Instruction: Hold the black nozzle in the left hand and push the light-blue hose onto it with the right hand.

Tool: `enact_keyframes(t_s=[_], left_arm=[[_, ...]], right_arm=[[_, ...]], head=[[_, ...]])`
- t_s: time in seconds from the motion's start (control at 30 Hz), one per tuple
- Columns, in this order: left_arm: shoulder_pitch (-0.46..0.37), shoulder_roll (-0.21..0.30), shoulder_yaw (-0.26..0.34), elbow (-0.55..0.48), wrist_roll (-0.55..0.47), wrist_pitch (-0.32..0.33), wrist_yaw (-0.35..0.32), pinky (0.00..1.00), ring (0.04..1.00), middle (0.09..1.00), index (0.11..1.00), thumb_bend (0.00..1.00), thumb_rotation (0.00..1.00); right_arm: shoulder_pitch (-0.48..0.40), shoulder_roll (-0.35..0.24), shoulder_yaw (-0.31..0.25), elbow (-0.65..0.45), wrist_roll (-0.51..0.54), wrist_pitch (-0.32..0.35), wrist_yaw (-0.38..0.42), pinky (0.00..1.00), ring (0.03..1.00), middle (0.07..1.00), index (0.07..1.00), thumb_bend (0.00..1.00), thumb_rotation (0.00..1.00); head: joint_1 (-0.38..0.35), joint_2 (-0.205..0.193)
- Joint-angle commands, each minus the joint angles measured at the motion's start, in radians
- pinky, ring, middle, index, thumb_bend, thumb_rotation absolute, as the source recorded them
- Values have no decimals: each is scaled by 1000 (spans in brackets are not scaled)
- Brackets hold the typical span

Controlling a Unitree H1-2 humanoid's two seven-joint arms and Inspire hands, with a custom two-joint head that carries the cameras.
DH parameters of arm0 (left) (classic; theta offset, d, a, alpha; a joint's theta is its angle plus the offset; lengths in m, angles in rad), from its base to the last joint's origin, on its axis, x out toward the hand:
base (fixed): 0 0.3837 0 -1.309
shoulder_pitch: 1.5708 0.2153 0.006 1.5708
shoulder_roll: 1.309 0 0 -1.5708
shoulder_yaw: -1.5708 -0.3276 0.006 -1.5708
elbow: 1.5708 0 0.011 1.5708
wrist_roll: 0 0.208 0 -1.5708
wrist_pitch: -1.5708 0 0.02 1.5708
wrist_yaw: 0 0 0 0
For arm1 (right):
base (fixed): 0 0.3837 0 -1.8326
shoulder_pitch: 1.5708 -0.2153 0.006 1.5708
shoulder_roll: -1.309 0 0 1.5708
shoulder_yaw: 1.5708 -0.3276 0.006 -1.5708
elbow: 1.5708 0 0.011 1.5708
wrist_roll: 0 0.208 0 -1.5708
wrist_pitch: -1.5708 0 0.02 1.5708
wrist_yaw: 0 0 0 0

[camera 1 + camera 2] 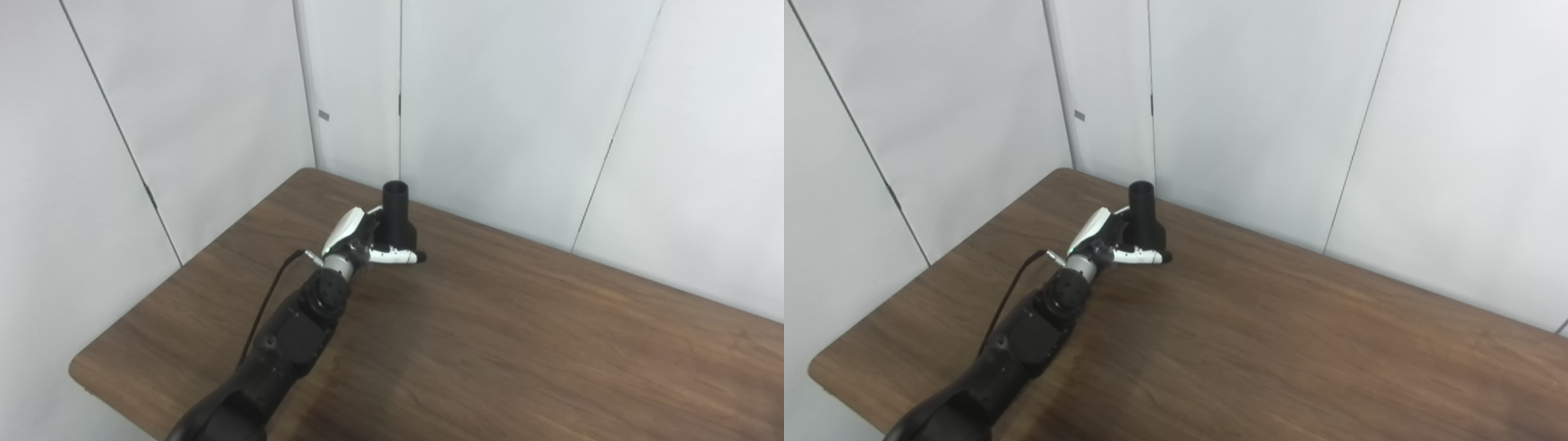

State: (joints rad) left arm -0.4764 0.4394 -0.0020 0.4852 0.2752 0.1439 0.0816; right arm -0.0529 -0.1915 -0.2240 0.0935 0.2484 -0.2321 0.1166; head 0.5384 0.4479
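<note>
A black nozzle (398,211) stands upright near the far edge of the brown wooden table (520,331), its narrow tube pointing up. My left hand (367,242) is wrapped around its wider lower part, fingers behind it and the thumb across its front. The same nozzle (1144,214) and left hand (1115,244) show in the right eye view. I cannot tell whether the nozzle's base rests on the table. No light-blue hose is in view. My right hand is not in view.
White wall panels (508,110) rise close behind the table's far edge, just past the nozzle. The table's left corner (79,367) is rounded. A dark cable (269,300) runs along my left forearm.
</note>
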Motion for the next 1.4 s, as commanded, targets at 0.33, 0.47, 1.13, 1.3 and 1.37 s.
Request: enact_keyframes(t_s=[0.33,0.47,1.13,1.3,1.37], left_arm=[[-37,0,-2,24,23,42,22,1000,998,872,882,1000,214],[-40,3,-19,59,64,18,60,950,910,813,839,1000,137],[-36,38,-133,184,229,-66,189,824,677,642,674,934,0],[-39,37,-131,187,209,-67,159,551,594,605,627,891,0],[-40,37,-132,195,209,-74,160,498,547,574,592,881,0]], right_arm=[[50,32,10,10,7,-4,-1,400,524,553,488,503,177],[52,34,9,5,10,3,-3,402,526,553,488,503,177],[67,53,2,-44,22,29,-8,396,525,552,488,504,177],[70,53,3,-45,22,25,-5,399,525,553,488,504,177],[72,54,3,-51,21,32,-8,399,525,552,488,504,177]], head=[[-7,5],[-10,9],[-20,24],[-24,27],[-24,29]])
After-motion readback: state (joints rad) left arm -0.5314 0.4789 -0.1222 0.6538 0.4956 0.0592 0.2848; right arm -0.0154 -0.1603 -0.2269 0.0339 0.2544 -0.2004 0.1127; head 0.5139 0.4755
